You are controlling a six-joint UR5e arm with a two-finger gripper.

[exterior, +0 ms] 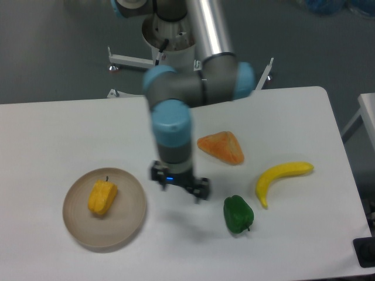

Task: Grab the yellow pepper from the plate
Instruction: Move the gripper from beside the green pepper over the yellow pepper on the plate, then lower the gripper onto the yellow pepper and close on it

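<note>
View: fixed camera, looking down at a white table [70, 129] from the front.
Yellow pepper [102, 196]: lower left of the frame, lying on the plate, slightly left of the plate's middle, its short dark stem pointing toward the upper edge of the plate. Nothing touches it.
Plate [130, 223]: round, beige-tan, low rim, lower left of the frame, flat on the table; it holds only the pepper.
Gripper [179, 186]: centre of the frame, slightly below the middle, just right of the plate's rim and apart from the pepper. It points down toward the table. It is blurred; dark finger parts show at its left and right ends with a gap between them, so the claw looks spread apart and holds nothing.
Arm [176, 111]: grey links with light blue joint caps, coming down from the top centre of the frame; the wrist stands upright above the gripper.
Orange wedge [222, 147]: triangular, right of centre, just right of the wrist, on the table.
Green pepper [238, 214]: lower right of centre, near the gripper's right end, not touching it.
Banana [281, 178]: right side of the frame, curved, lying on the table, near the green pepper and apart from it.
Robot base [174, 52]: white column, top centre, behind the table's far edge.
</note>
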